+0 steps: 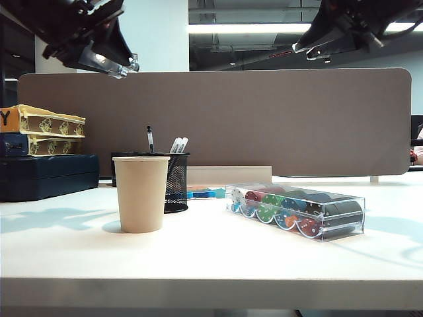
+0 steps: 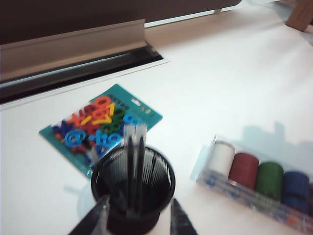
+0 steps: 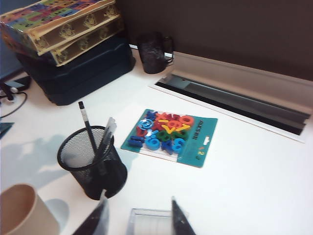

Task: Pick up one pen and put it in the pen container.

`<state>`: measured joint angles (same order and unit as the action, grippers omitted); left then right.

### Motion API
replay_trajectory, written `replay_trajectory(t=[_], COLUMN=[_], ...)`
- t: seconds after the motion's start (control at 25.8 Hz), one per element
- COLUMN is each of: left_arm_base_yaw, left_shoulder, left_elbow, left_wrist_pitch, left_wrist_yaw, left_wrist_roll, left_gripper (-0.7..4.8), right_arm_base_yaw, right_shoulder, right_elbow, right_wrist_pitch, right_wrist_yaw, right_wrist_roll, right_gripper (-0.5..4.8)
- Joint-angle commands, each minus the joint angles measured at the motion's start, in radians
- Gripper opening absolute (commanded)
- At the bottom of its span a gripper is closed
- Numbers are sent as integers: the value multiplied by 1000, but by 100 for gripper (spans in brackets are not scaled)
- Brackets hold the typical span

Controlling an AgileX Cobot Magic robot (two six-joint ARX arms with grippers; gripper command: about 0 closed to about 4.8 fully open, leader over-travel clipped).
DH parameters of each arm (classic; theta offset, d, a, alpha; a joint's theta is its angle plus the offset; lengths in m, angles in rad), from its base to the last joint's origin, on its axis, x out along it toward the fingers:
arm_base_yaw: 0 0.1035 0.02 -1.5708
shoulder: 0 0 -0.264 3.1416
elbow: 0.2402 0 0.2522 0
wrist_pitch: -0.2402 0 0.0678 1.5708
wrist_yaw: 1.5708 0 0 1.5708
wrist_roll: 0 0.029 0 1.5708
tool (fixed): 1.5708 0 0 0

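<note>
White tabletop, backed by a long grey-brown partition board. Noted, at nine o'clock of the exterior view, yellow patterned boxes (image 1: 49, 129) stacked on a dark blue case (image 1: 49, 175). Found the left gripper (image 1: 112, 64) high at eleven o'clock, fingers apart, clamped on nothing. Saw a tan paper cup (image 1: 141, 193) left of centre. Spotted, just behind it toward two o'clock, the black wire-mesh cylindrical pen container (image 1: 177, 185). Picked out the slim black pen (image 1: 150, 139) standing upright in that container. Saw two white-tipped pens (image 1: 178, 144) leaning beside it. Passed on to a clear plastic case of coloured poker chips (image 1: 297, 211) at four o'clock. Found the right gripper (image 1: 316, 49) high at one o'clock, likewise spread, holding nothing.

Judged the task essentially done: pen seated inside the container, both grippers empty, raised well clear of the table. Saw no loose pen lying anywhere; judged nothing left beyond retreat.

Gained from the left wrist view a look straight down into the container (image 2: 133, 191), with the left gripper (image 2: 137, 223) open above its rim. Could not tell the black pen from the others there, through blur. Gained from both wrist views a recessed cable slot and a teal card of bright plastic letters (image 2: 100, 125), barely visible from outside. Gained from the right wrist view alone the pen's full length (image 3: 87, 122) and a dark mug (image 3: 154, 51) near the partition. Noted the right gripper (image 3: 137, 218) spread there too.
</note>
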<state>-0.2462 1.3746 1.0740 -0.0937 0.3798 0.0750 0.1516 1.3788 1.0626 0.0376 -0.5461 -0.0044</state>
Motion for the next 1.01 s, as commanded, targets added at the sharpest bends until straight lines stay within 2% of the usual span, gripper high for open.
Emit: replay_trajectory(t=[0.04, 0.19, 0.7, 1.01], left_arm_base_yaw=[2, 1, 1, 1], left_shoulder=[-62, -107, -190, -267], left_elbow=[-87, -145, -225, -391], left_wrist_pitch=[48, 50, 59, 152], left_wrist_yaw=[-21, -21, -55, -80], left_wrist_roll=[-2, -4, -5, -68], left_gripper=[161, 161, 161, 161], right_arm_base_yaw=[0, 1, 0, 1], right_shoulder=[-31, -53, -241, -367], right_elbow=[-7, -42, -204, -293], right_wrist_pitch=[-44, -51, -47, -31], right_wrist_yaw=[36, 41, 194, 287], right_wrist_roll=[-29, -30, -79, -87], right_gripper=[158, 158, 159, 159])
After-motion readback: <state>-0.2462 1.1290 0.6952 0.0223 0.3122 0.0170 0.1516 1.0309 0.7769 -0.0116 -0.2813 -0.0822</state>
